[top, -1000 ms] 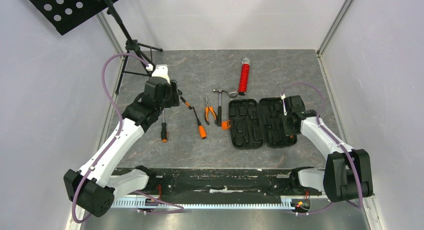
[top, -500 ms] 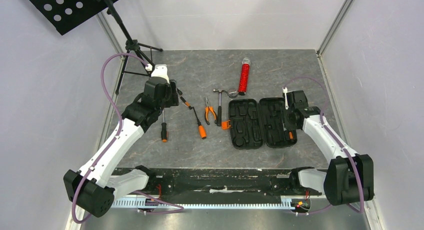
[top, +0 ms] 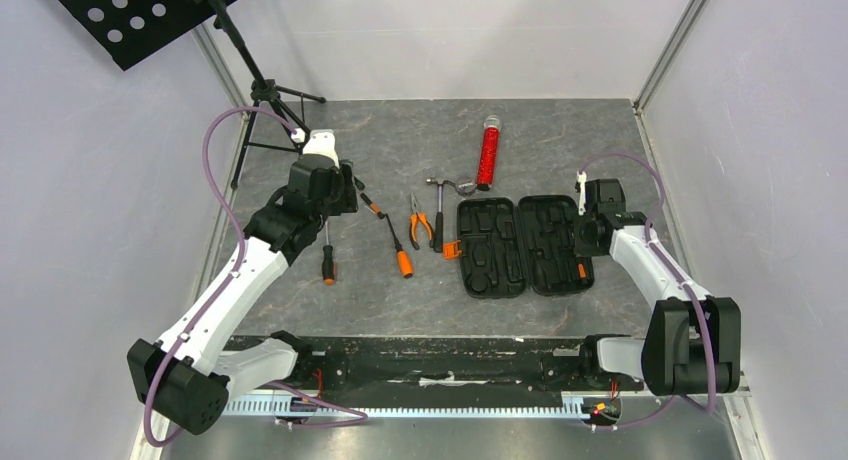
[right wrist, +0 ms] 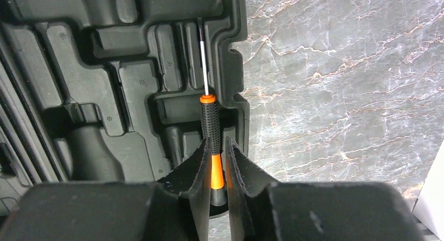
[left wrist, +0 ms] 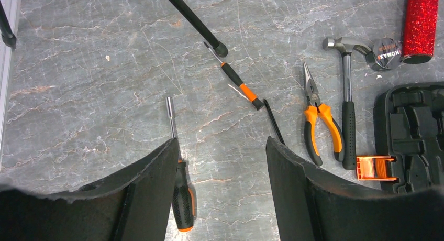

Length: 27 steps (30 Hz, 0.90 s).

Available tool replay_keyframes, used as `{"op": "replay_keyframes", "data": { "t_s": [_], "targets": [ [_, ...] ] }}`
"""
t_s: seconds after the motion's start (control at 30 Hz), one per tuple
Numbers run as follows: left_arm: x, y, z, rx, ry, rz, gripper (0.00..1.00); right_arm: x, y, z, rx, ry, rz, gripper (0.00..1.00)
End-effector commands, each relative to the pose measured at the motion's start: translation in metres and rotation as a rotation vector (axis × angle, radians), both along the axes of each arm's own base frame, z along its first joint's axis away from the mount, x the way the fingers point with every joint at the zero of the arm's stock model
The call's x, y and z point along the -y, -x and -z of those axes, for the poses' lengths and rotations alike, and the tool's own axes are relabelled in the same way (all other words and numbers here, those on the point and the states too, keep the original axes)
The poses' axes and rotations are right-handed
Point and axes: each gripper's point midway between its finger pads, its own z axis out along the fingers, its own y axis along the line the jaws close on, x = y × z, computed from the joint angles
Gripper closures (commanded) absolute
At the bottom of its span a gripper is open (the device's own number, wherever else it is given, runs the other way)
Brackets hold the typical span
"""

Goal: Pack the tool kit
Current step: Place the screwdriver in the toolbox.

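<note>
**Surfaces and finishes from my console**

I read the desk (top: 420, 140) as matt grey stone, pale-veined. The case (top: 500, 250) is dull black moulded plastic, its latch (left wrist: 374, 167) glossy orange. The slim screwdriver (right wrist: 209, 115) shows a bright metal shaft and knurled black grip. The hammer (left wrist: 346, 99) head looks polished steel; the red tube (left wrist: 421, 21) glitters. On my left end effector (left wrist: 221, 146), the fingers (left wrist: 152, 188) are coarse matt black.

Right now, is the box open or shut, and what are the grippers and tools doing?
Black ribbed plastic clamshell case: open, lying flat.
Small orange-and-black screwdriver: in a slot at the case's edge, loose.
Right gripper: nearly shut above that screwdriver's handle.
Left gripper: open, empty.
Orange-handled pliers: loose on the grey table, jaws closed.
Black-handled hammer: loose on the table.
</note>
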Motion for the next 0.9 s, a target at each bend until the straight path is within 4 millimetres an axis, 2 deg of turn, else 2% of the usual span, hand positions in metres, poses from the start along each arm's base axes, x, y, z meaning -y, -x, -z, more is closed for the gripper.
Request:
{"op": "replay_keyframes", "data": {
  "t_s": [0.0,0.43,0.77,0.87],
  "targets": [
    [0.001,-0.002,-0.010,0.042,-0.010,0.021,0.32,-0.002,-0.005,0.004,0.016,-0.025,0.005,0.84],
    [0.001,-0.001,-0.011,0.045,-0.009,0.021,0.32,-0.002,0.005,0.018,-0.040,-0.037,0.006,0.88],
    [-0.001,-0.001,-0.012,0.051,-0.015,0.013,0.32,0.004,0.028,0.043,-0.168,-0.027,0.062,1.00],
    [-0.003,-0.001,-0.013,0.056,-0.017,0.009,0.32,0.005,0.033,0.048,-0.208,-0.021,0.071,1.00]
  ]
}}
